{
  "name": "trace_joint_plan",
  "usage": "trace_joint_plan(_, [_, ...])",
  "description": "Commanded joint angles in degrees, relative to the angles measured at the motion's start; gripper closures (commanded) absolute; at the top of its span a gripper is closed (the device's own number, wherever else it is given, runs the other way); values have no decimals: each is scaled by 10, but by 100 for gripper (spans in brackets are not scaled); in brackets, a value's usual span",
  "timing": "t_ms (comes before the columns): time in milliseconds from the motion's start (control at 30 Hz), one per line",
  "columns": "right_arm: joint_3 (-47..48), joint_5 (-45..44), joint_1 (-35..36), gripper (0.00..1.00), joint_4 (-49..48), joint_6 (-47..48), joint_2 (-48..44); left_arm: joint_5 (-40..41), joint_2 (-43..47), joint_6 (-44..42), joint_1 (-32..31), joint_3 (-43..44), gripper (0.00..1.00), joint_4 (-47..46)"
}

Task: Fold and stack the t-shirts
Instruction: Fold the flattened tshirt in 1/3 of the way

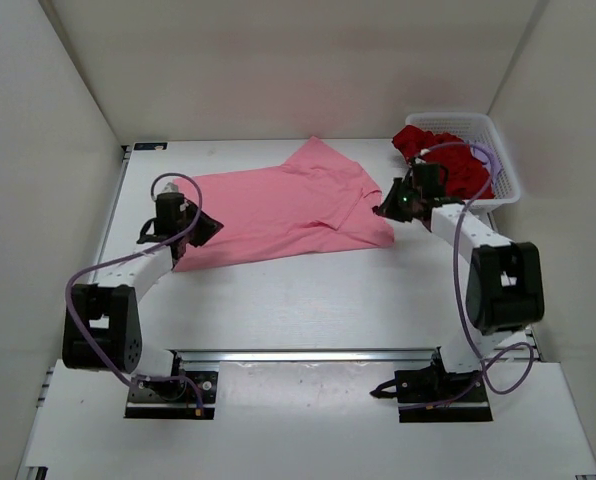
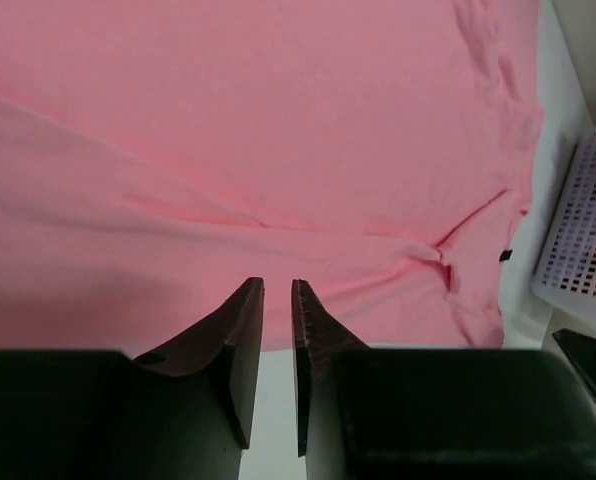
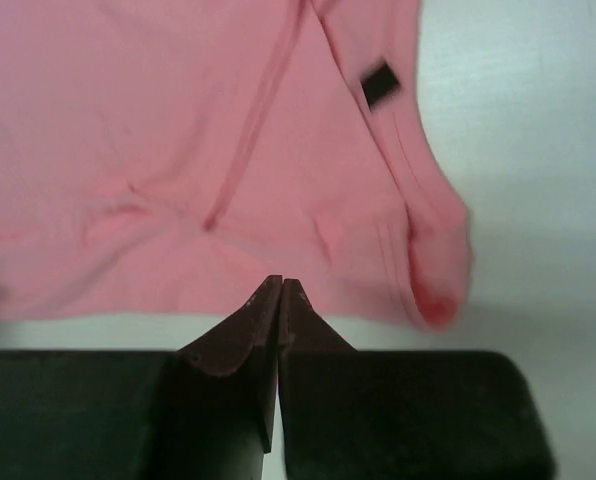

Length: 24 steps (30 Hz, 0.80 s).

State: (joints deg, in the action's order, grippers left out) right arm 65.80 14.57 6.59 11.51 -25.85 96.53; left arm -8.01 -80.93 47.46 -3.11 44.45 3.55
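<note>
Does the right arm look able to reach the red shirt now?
Probably yes: the red shirt lies uncovered in the open basket, close beyond the right gripper, with nothing between them.

No text, number or brand can be read in any of the views. The only thing like a label is a small black tag [image 3: 380, 84] near the edge of the pink t-shirt [image 3: 178, 130]. It looks plain, and it is too small and blurred to show any letters.
</note>
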Motion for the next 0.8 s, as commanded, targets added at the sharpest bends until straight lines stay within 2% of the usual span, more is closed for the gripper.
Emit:
trace_joint_plan(0, [-116,-34,-6,100,-93,-32,-79,0,-15,22,-17,-27,72,-43])
trace_joint_plan(33, [-134,-44,-8,100,-101,-32,-88,-13,-21,25,-19,-36,72,-62])
trace_joint_plan(100, [-186,-60,-11,91,-107,-33,-115,-17,-30,27,-23,-39,72,-67])
trace_joint_plan(167, [-211,-61,-16,73,-106,-32,-121,-12,-40,20,-25,-43,73,-64])
trace_joint_plan(267, [-221,-56,-31,60,-134,-31,-101,-31,-51,37,-14,-61,74,-89])
trace_joint_plan(367, [-187,-29,-46,56,-115,-25,-51,-32,-81,38,-1,-62,74,-84])
trace_joint_plan(467, [-172,-36,-41,56,-140,-28,-24,-37,-91,36,7,-60,74,-84])
trace_joint_plan(567, [-149,-35,-46,59,-145,-31,8,-23,-97,30,8,-62,75,-75])
trace_joint_plan(633, [-145,-27,-52,73,-152,-39,22,-14,-95,18,7,-62,75,-66])
trace_joint_plan(667, [-147,-13,-56,85,-160,-37,25,-10,-91,15,6,-60,75,-67])
trace_joint_plan(700, [-146,-3,-59,93,-167,-42,30,1,-90,17,3,-63,75,-66])
trace_joint_plan(733, [-149,-2,-61,99,-164,-48,30,7,-89,13,0,-64,75,-64])
trace_joint_plan(767, [-154,-2,-65,100,-159,-50,29,12,-92,13,-2,-60,75,-58])
